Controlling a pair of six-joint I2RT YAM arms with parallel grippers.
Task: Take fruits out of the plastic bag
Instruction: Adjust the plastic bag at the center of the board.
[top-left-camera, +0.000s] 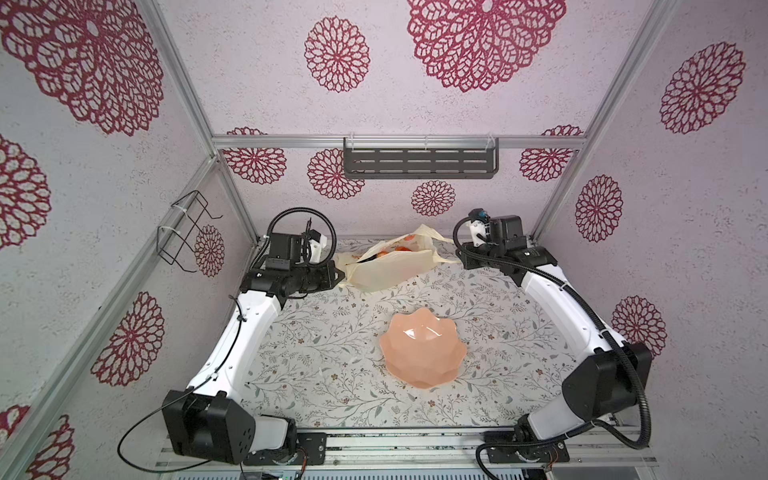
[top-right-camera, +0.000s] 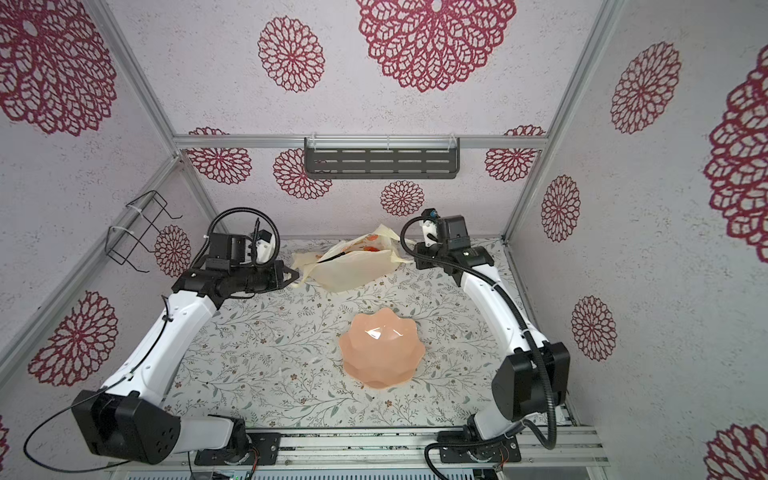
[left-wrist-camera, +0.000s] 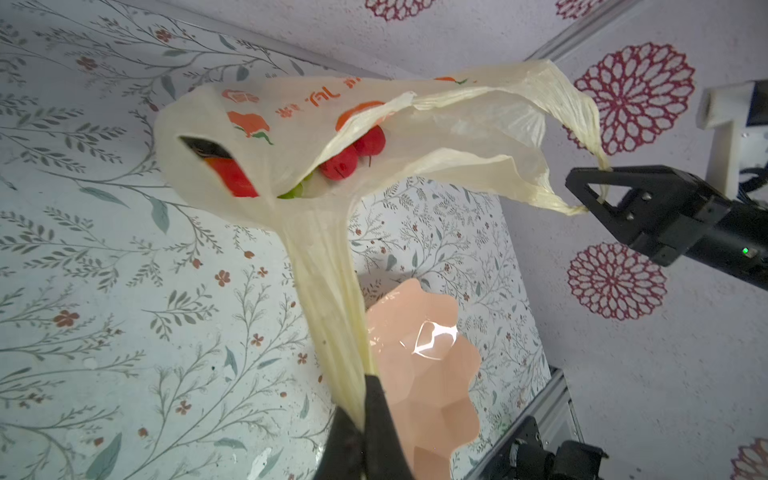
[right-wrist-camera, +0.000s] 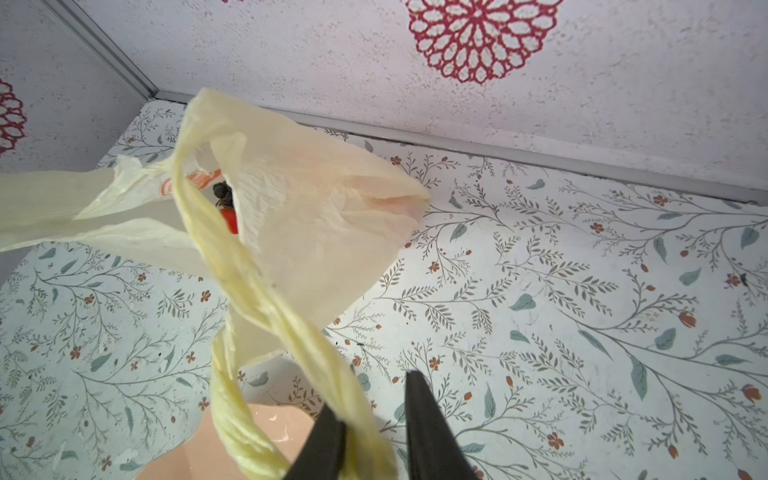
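Note:
The plastic bag (top-left-camera: 390, 266) (top-right-camera: 353, 270) hangs stretched near the back of the table, cream-yellow with orange prints. My left gripper (left-wrist-camera: 361, 411) (top-left-camera: 341, 276) is shut on one bunched handle, which is pulled taut. My right gripper (right-wrist-camera: 374, 399) (top-left-camera: 459, 259) stands open, and the other twisted handle (right-wrist-camera: 266, 299) runs slack between its jaws, lying against one finger (right-wrist-camera: 328, 432). Through the bag's mouth the fruits show: round red ones (left-wrist-camera: 345, 162), another red piece (left-wrist-camera: 232, 178), a bit of green (left-wrist-camera: 293, 192), and a dark grape bunch (right-wrist-camera: 222, 193) above a red one (right-wrist-camera: 229, 220).
A peach-pink scalloped bowl (top-left-camera: 422, 353) (top-right-camera: 382, 351) sits mid-table, in front of the bag. The back wall (top-left-camera: 374, 208) is close behind the bag. A dark slotted shelf (top-left-camera: 419, 162) hangs on that wall and a wire rack (top-left-camera: 183, 232) on the left wall.

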